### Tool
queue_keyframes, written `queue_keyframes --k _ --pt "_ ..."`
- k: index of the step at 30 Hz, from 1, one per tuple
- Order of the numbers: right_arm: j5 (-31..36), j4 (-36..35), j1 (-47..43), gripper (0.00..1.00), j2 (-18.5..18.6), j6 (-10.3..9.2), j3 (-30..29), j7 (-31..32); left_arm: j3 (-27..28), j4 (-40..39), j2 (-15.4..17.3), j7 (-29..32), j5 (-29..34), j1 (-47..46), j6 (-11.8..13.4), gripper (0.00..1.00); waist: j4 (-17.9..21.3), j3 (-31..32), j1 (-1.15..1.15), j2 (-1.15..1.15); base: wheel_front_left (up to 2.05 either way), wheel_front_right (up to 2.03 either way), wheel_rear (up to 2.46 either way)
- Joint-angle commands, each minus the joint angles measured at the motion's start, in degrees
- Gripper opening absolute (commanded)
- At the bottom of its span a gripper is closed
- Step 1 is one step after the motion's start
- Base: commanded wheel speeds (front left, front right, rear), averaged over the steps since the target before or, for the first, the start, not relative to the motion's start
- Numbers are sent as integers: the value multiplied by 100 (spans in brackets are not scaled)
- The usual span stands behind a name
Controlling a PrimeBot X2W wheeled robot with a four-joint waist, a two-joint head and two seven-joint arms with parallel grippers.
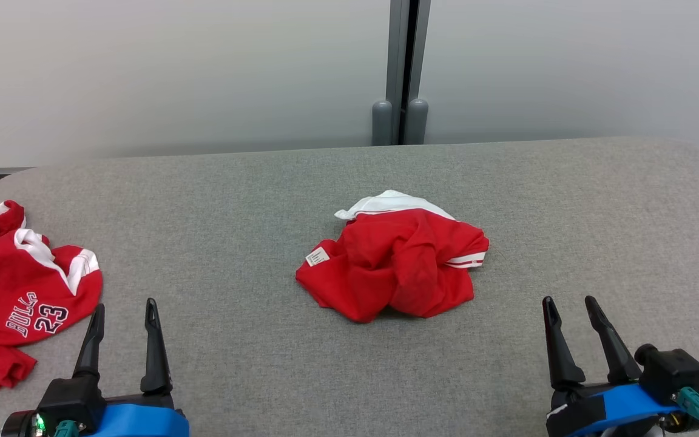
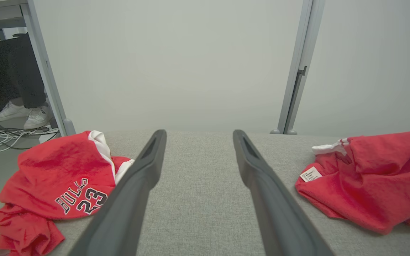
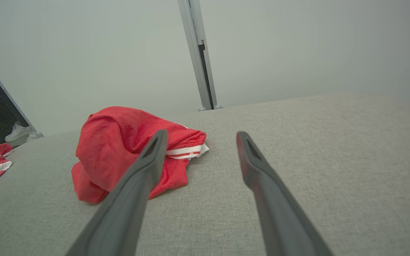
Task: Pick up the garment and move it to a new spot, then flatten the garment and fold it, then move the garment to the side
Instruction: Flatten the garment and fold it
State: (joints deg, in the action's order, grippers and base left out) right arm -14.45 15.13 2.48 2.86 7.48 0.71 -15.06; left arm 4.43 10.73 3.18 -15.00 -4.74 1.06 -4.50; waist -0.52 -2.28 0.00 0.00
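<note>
A crumpled red garment [image 1: 395, 264] with white trim and a small white label lies bunched in the middle of the grey table [image 1: 349, 376]. It also appears at the right of the left wrist view as the garment [image 2: 372, 177], and left of centre in the right wrist view as the garment [image 3: 119, 145]. My left gripper [image 1: 124, 311] stands open at the lower left, well short of the heap, nothing between its fingers. At the lower right, my right gripper [image 1: 570, 305] is open too and empty. The wrist views show the left gripper [image 2: 198, 133] and the right gripper [image 3: 201, 134] over bare cloth surface.
A second red jersey [image 1: 19, 291] printed BULLS 23 lies at the table's left edge, close to my left gripper. A grey partition post [image 1: 403, 73] stands behind the table. A person's feet in white shoes [image 2: 23, 113] and floor cables show beyond the left end.
</note>
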Motion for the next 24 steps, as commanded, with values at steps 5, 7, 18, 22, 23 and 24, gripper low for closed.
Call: queue_keyframes --k 5,7,18,22,23,24 --pt "179 86 441 100 4 3 16 -18 -55 -7 -18 -27 27 -147 -11 100 -97 -90 0 0 0 0 0" --pt "288 168 674 100 4 3 56 -18 -83 -11 -19 -27 23 -182 -17 100 -146 -144 0 0 0 0 0" --pt "603 1368 2453 100 497 3 379 -18 -378 -97 -30 -27 -55 -477 25 100 -597 -601 0 0 0 0 0" --pt "629 2114 3077 100 711 3 449 9 -504 -125 -31 -27 -128 -617 78 100 -759 -821 0 0 0 0 0" --pt "617 2313 3221 100 746 3 449 15 -547 -129 -31 -27 -142 -656 85 100 -802 -878 0 0 0 0 0" --pt "643 2532 3334 100 800 3 473 45 -582 -128 -30 -27 -164 -691 101 100 -844 -928 0 0 0 0 0"
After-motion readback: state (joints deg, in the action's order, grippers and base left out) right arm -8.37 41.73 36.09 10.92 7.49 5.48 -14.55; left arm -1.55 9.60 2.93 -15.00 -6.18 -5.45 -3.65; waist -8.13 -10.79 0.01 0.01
